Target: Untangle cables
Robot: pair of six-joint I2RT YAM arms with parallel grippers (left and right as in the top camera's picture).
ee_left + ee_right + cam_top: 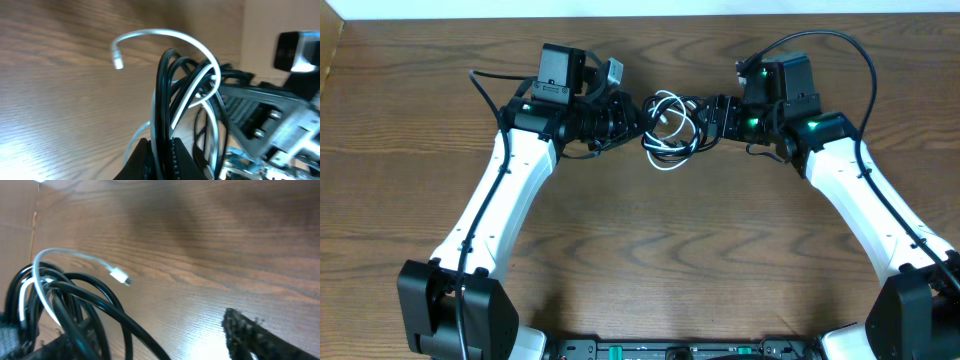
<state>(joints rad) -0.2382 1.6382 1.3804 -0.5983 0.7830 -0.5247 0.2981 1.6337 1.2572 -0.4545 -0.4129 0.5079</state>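
Cables (668,128) sit bunched at the far middle of the table (650,260), strung between both arms. Left gripper (632,122) is clamped on the bundle, probably as an anchor so the other side can tease a strand out. Right gripper (708,118) has its jaws apart, with black loops in the gap near one finger and nothing pinched. Overhead only shows a knot. Left wrist view shows the actual pinch: black cords (164,100) and white cord (165,34) run down between the fingers (177,160). Right wrist view shows the white plug (120,276) sticking out free, which looks like the obvious end to grab.
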